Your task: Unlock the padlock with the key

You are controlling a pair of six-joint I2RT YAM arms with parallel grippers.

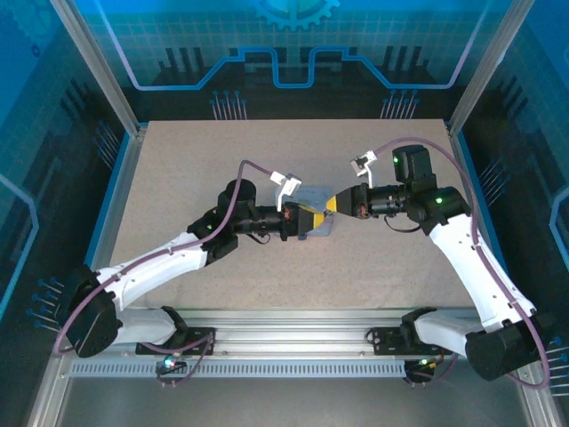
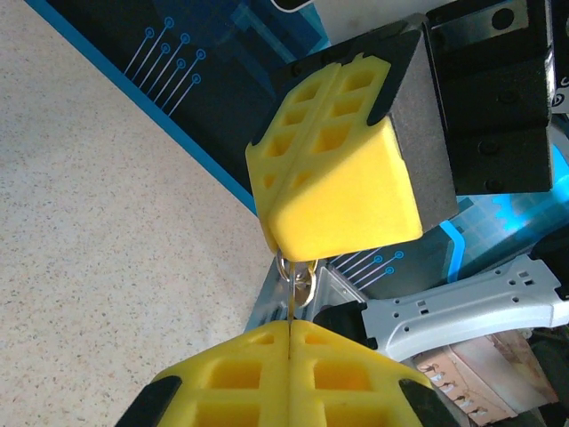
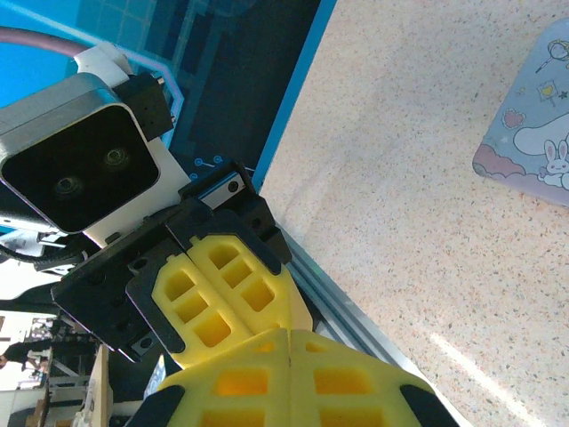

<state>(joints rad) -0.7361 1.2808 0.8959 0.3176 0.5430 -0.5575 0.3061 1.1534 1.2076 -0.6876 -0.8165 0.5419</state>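
A pale blue tin point(image 3: 532, 133), printed with a cartoon rabbit and a heart, lies on the speckled tabletop point(image 1: 178, 178). Over it at mid-table, the left gripper point(image 2: 290, 342) presses its yellow gridded foam pads point(image 2: 231, 378) together on the thin metallic key point(image 2: 291, 307). A small silver loop point(image 2: 302, 276) hangs at the right gripper point(image 2: 274, 227), whose pads are likewise pressed together.

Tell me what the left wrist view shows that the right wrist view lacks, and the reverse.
Left wrist, not right: a small metal ring and a thin metal sliver, likely the key, between the gripper tips, the sliver entering the left gripper at its seam. Right wrist, not left: the cartoon-printed tin and the left arm's wrist camera. Shared: left gripper and right gripper tip to tip, jaws shut, over the speckled table.
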